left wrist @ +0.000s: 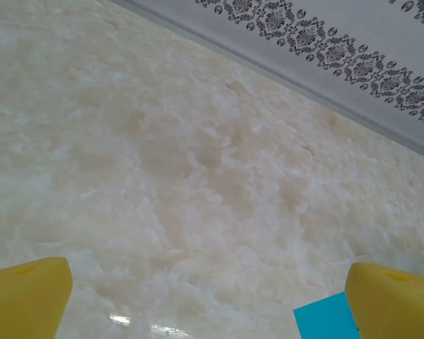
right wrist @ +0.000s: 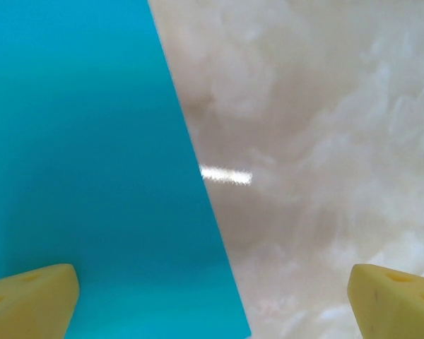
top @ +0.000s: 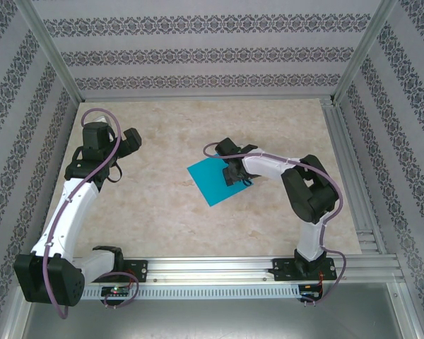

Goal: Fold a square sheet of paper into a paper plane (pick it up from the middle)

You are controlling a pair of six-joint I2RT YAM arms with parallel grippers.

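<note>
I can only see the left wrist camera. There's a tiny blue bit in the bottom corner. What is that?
Observer: That's one corner of the square sheet of paper. From the top camera it lies flat and unfolded on the table.
Operator: Where's the other arm?
Observer: The right gripper hangs over the sheet's right side, jaws open.
Operator: Did it grab it?
Observer: No. Its wrist camera shows one fingertip over the paper and the other over bare table, nothing pinched.
</note>
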